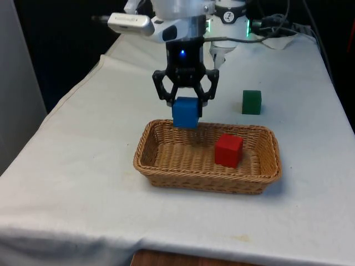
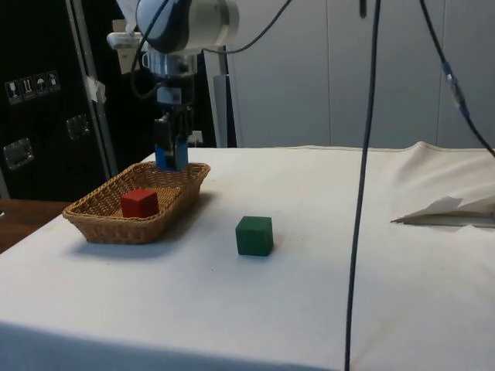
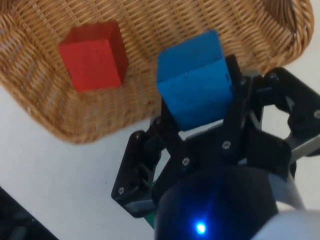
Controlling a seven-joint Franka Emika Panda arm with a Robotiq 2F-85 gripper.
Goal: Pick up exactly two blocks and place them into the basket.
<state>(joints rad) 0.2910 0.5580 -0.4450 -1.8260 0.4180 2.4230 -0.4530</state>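
Red block [image 1: 228,150]: in basket [image 1: 166,166]. Blue block [image 1: 185,112]: clamped in claw [image 1: 186,108] above basket rim, release pending. Green block [image 1: 251,102]: stays on tabletop [image 1: 83,166].

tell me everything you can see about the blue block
The solid blue cube-shaped block, matte and perhaps painted wood, has plain faces and sharp edges. It is clamped between the jaws of the black two-finger gripper, which press on opposite faces, and it hangs in the air slightly tilted. It sits over the far rim of the rectangular woven wicker basket, touching neither the weave nor the red cube-shaped block lying inside.
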